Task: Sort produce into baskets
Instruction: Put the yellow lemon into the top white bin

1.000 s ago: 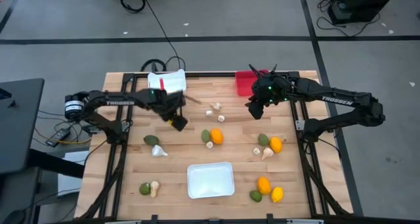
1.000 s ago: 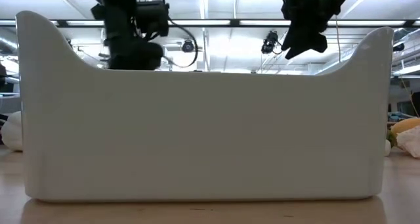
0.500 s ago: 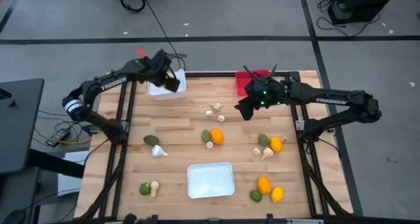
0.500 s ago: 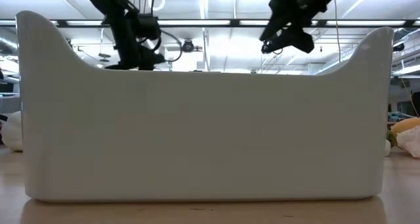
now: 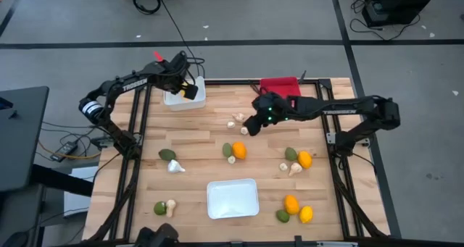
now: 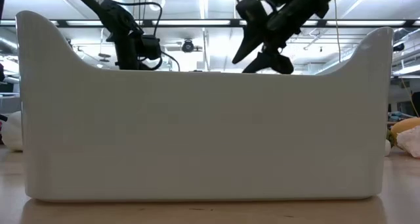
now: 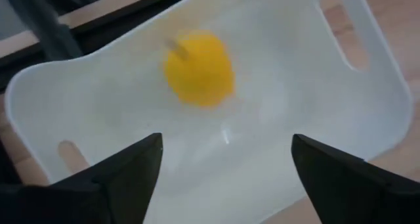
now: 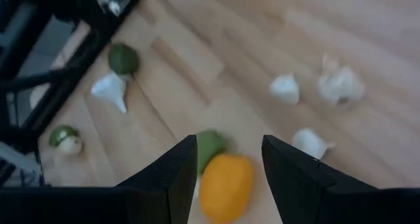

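- My left gripper (image 7: 223, 168) hangs released over the deep bin (image 5: 176, 100), upper left; one yellow fruit (image 7: 199, 67) lies inside.
- Tray (image 5: 232, 198), bottom centre, sits empty; roughly twenty produce pieces lie unsorted.
- My right gripper (image 8: 226, 165), centre, is parted, grasping nothing, above an orange fruit (image 8: 226, 186).

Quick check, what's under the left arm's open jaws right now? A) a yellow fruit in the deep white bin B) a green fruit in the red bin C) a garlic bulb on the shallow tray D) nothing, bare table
A: the left wrist view shows a yellow fruit lying inside the deep white bin, with the left gripper open above it.
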Available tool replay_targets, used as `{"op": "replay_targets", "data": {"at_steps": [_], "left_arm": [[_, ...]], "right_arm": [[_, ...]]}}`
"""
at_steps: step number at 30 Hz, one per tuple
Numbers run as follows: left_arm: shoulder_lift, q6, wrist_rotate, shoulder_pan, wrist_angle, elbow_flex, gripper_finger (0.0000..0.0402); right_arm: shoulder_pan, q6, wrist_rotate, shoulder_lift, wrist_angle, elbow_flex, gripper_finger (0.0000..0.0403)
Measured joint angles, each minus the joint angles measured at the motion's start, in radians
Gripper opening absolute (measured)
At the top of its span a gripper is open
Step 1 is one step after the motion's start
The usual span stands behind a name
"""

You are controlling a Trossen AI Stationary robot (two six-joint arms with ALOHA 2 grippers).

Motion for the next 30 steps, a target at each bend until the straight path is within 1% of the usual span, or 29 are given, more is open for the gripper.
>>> {"op": "replay_targets", "data": {"at_steps": [3,5,6,9,14,18,21,25,27,30], "left_arm": [[-0.024,0.043,0.052,-0.015,0.004,-0.001,0.0355],[-0.041,0.083,0.089,-0.036,0.012,-0.001,0.0353],[-0.047,0.109,0.111,-0.052,0.013,-0.001,0.035],[-0.059,0.157,0.168,-0.117,0.035,-0.001,0.034],[-0.062,0.181,0.237,-0.262,0.071,-0.001,0.0326],[-0.063,0.182,0.252,-0.372,0.103,-0.004,0.0324],[-0.063,0.178,0.252,-0.438,0.112,-0.009,0.0324],[-0.063,0.165,0.251,-0.514,0.128,-0.009,0.0324],[-0.063,0.156,0.252,-0.541,0.14,-0.009,0.0324],[-0.063,0.152,0.247,-0.565,0.157,-0.009,0.0324]], "right_arm": [[0.037,-0.011,-0.017,0.017,-0.012,0.0,0.0183],[0.063,-0.021,0.01,0.017,-0.042,0.0,0.0183],[0.074,-0.034,0.04,0.017,-0.051,0.0,0.0183],[0.104,-0.071,0.109,0.017,-0.077,0.0,0.0183],[0.167,-0.101,0.148,0.083,-0.035,0.0,0.0183],[0.225,-0.102,0.207,0.148,0.069,0.0,0.0183],[0.249,-0.051,0.252,0.18,0.053,0.0,0.0183],[0.259,0.062,0.323,0.19,0.009,0.0,0.0183],[0.264,0.084,0.324,0.197,-0.015,0.0,0.0183],[0.267,0.087,0.285,0.198,-0.008,0.0,0.0183]]}}
